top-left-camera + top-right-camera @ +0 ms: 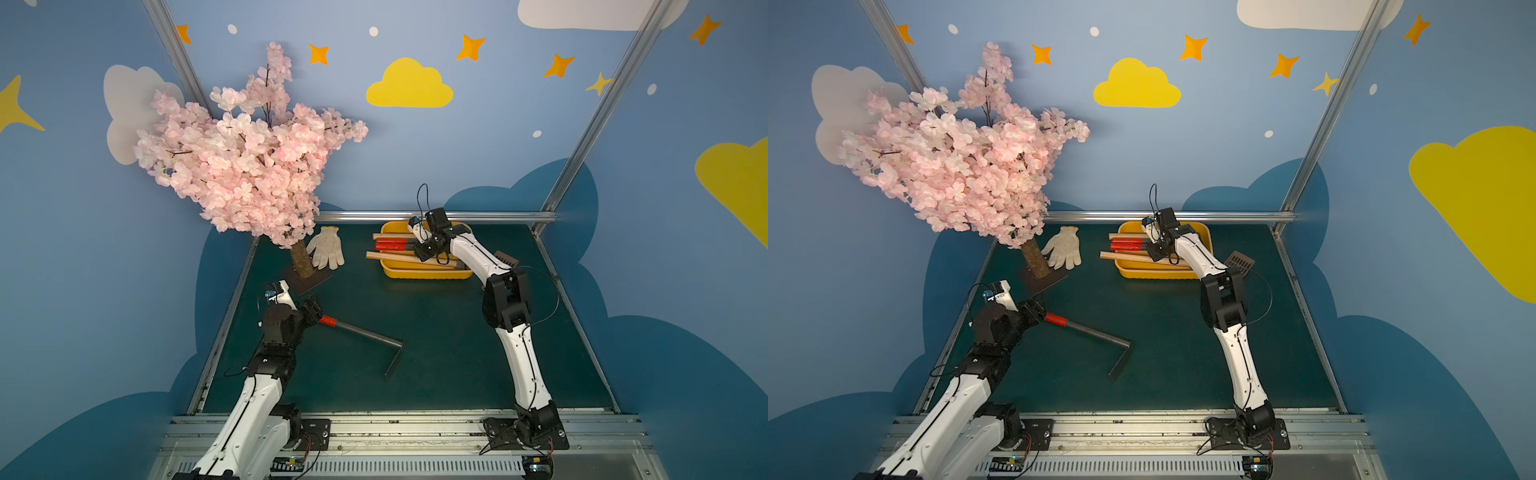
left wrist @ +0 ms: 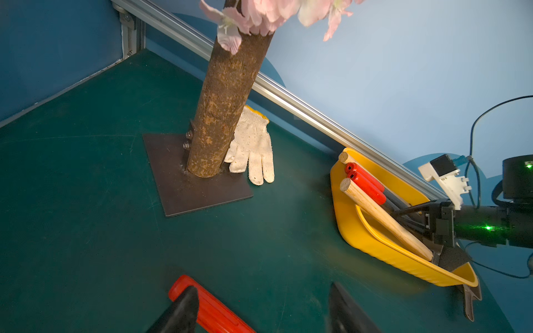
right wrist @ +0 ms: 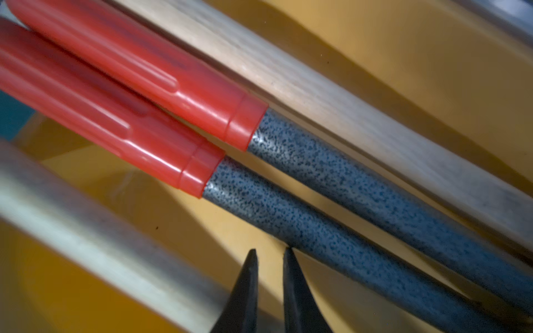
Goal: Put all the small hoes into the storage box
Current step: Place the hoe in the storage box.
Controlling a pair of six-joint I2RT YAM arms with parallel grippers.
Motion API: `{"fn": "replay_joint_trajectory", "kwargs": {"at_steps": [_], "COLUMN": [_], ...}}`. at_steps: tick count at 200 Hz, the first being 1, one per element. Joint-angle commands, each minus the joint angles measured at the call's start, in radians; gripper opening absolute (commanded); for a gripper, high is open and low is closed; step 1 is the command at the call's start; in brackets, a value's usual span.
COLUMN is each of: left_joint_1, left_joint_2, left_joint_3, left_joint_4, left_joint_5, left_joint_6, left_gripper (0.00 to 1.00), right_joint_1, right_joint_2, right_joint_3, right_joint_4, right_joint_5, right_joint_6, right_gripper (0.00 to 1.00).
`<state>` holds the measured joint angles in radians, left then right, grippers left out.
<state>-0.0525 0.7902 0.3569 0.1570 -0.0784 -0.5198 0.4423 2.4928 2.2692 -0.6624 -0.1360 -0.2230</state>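
In both top views the small hoe point(image 1: 365, 332) lies on the desk point(image 1: 457, 353), well apart from the storage box point(image 1: 428, 274), left hand point(image 1: 316, 313) at its red handle point(image 1: 328, 321). Left wrist view: fingers point(image 2: 181, 311) apart, handle beside one. Right wrist view: right hand point(image 3: 269, 253) nearly together, empty, above tools point(image 3: 317, 230) in the box.

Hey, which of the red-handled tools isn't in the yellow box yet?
The hoe lying on the green mat, red grip at the left gripper. The other two red-handled tools rest in the storage box.
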Motion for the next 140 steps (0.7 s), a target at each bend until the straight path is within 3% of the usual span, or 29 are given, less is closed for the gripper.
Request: {"fn": "replay_joint_trajectory", "kwargs": {"at_steps": [1,22,78,140], "left_joint_1": [0.002,0.002,0.003,0.002], "left_joint_2": [-0.012,-0.010,0.000,0.000], "left_joint_3": [-0.002,-0.001,0.001,-0.012], "left_joint_4": [-0.007,-0.008,-0.008,0.008], "left_joint_5": [-0.004,-0.006,-0.006,-0.001], "left_joint_6": [0.015,0.014,0.017,0.006], "left_gripper": [0.71,0.71,0.71,0.71], "right_joint_1": [0.004,0.002,0.010,0.018], "right_joint_2": [0.049,0.071,-0.006,-0.184], "right_joint_3": [0.043,0.058,-0.044,-0.115], "right_joint_4": [-0.041,-0.050,0.035,0.057], "right_joint_5": [-0.011,-0.010,0.062,0.136], "right_joint_6": [-0.028,-0.042,-0.022,-0.018], "right_gripper": [0.16,0.17,0.33,0.34]}}
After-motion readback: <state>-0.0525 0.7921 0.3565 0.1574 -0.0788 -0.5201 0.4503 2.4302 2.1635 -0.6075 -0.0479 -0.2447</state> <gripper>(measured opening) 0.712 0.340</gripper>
